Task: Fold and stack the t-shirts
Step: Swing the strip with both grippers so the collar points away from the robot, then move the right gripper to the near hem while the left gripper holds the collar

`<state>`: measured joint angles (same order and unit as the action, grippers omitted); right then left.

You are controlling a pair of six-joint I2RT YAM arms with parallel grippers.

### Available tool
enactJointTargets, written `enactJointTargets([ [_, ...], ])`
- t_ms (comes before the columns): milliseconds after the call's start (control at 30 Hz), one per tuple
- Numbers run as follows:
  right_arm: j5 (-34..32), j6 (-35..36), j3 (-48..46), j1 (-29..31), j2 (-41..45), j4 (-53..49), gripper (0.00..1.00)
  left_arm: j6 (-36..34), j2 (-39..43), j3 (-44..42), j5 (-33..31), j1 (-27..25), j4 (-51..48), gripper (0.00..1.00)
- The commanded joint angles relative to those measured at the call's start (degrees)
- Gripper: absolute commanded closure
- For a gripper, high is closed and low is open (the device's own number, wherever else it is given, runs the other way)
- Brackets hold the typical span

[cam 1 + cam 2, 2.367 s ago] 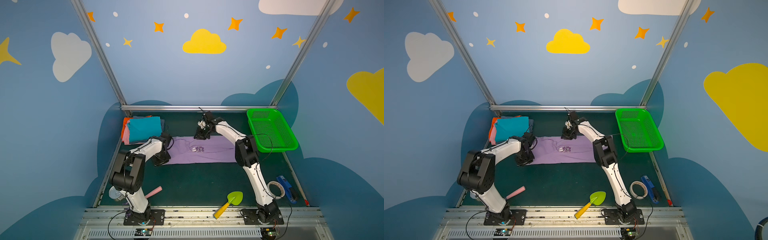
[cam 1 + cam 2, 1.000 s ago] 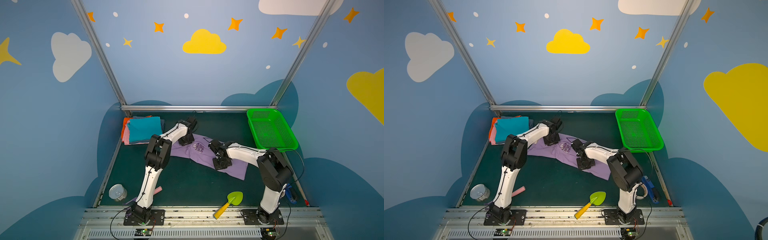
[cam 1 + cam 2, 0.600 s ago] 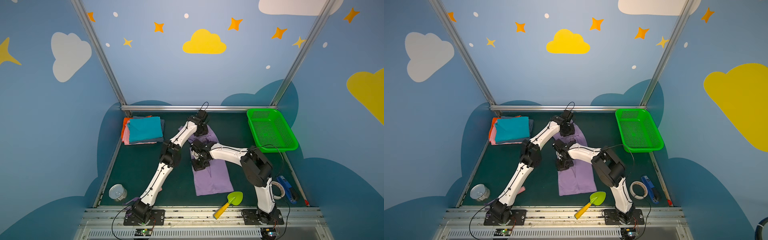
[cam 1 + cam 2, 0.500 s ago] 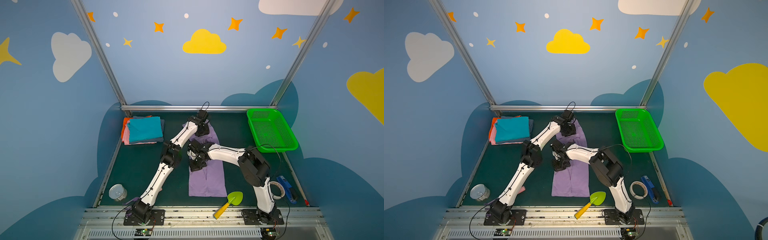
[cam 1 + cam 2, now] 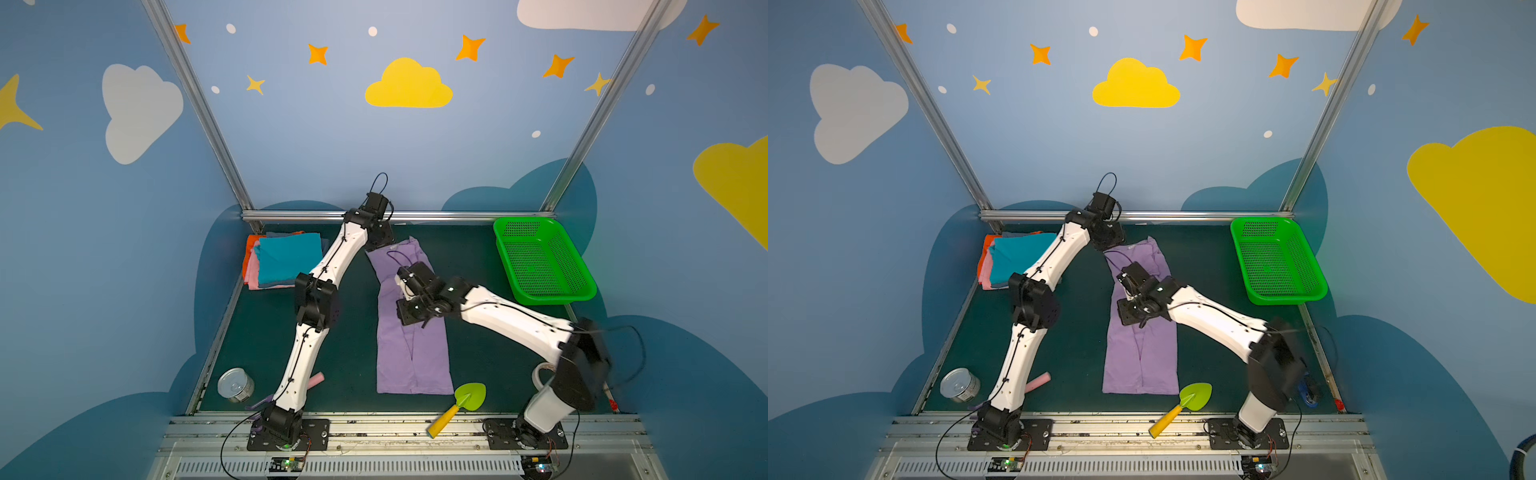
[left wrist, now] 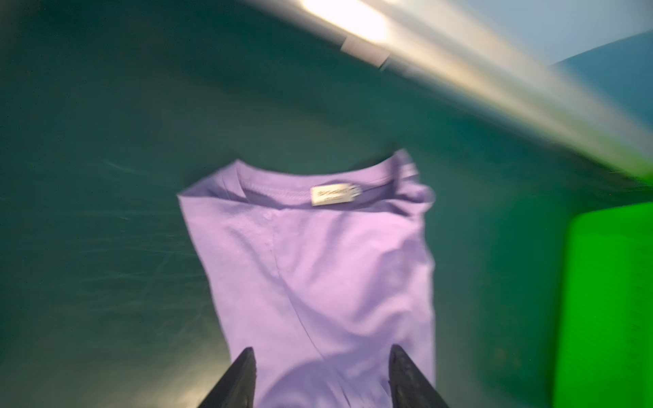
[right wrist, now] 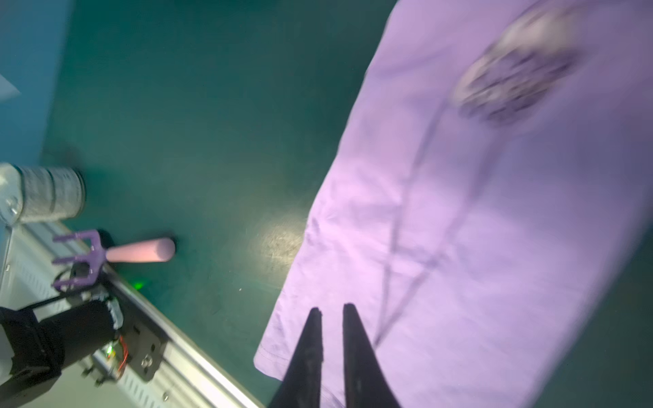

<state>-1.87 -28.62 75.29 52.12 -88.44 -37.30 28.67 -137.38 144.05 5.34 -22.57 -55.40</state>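
The lavender t-shirt [image 5: 409,353] [image 5: 1140,357] lies flat and lengthwise on the green mat, folded narrow, collar at the far end. In the left wrist view its collar label [image 6: 335,195] shows. My left gripper [image 5: 380,243] [image 6: 321,349] hovers over the collar end, open, nothing between its fingers. My right gripper [image 5: 406,316] [image 7: 332,308] hangs over the shirt's middle. Its fingers are a narrow gap apart and hold nothing. The blurred print [image 7: 512,70] shows only in the right wrist view. A stack of folded t-shirts [image 5: 286,259] [image 5: 1017,257], teal on top, sits at the far left.
A green basket [image 5: 540,262] [image 5: 1277,262] [image 6: 607,300] stands at the far right. A green and yellow trowel [image 5: 461,403] lies just off the shirt's hem. A tin can [image 5: 235,384] [image 7: 42,192] and a pink-handled rake [image 7: 134,252] lie at the front left.
The lavender shirt swung from lying sideways to lying lengthwise. Both grippers let go of it: the left opened wide at the collar end, the right parted slightly over the middle.
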Motion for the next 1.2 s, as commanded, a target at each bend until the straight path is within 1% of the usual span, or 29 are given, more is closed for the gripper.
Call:
enactJointTargets([
  [0,-12.36,-0.80,-6.73,-0.16,7.30,-4.17,0.82,-2.57,10.62,-7.65,-4.64,-2.84,-0.42,0.39],
  [100,-16.14,-3.08,-13.87,-0.40,12.93,-2.76,0.82,-2.68,18.51,-21.13,-5.51,-4.21,4.85,0.38],
  [133,-16.26,-3.80,-16.16,-0.44,14.49,-2.15,0.83,-2.23,20.36,-25.29,-5.86,-4.59,6.65,0.38],
  [200,-15.18,-5.09,-20.09,-0.44,16.98,-0.95,0.88,-0.62,21.62,-30.74,-5.62,-5.04,9.24,0.39],
  [267,-13.92,-5.77,-23.53,-0.44,18.99,0.48,0.91,0.84,20.69,-33.12,-4.43,-5.19,10.28,0.41],
  [367,-11.72,-7.49,-27.00,-0.44,20.87,0.24,0.92,2.11,16.84,-33.36,-4.20,-5.67,10.22,0.45],
  [467,-7.91,-8.73,-29.38,-0.44,20.94,-0.06,0.92,2.54,12.51,-31.85,-4.88,-5.85,9.72,0.48],
  [567,-4.17,-9.31,-31.34,-0.35,18.65,0.32,0.93,2.67,7.79,-28.76,-6.15,-5.77,8.08,0.51],
  [667,-2.43,-11.86,-30.25,-0.27,13.99,-2.24,0.95,2.79,2.86,-24.15,-7.50,-5.58,5.27,0.52],
  [733,-1.76,-11.65,-29.00,-0.04,9.92,-3.07,0.99,2.93,-0.65,-20.75,-8.55,-5.30,3.41,0.52],
  [833,0.02,-10.90,-27.00,0.24,4.42,-3.20,1.00,3.82,-5.72,-15.07,-10.39,-4.07,-0.63,0.53],
  [1033,2.64,-9.50,-22.68,0.96,-5.03,-2.17,1.00,4.38,-12.03,-7.90,-9.03,0.05,-1.72,0.52],
  [1167,5.04,-8.78,-20.18,1.19,-10.76,-1.89,1.00,3.61,-16.62,-0.96,-6.25,2.80,-1.21,0.47],
])
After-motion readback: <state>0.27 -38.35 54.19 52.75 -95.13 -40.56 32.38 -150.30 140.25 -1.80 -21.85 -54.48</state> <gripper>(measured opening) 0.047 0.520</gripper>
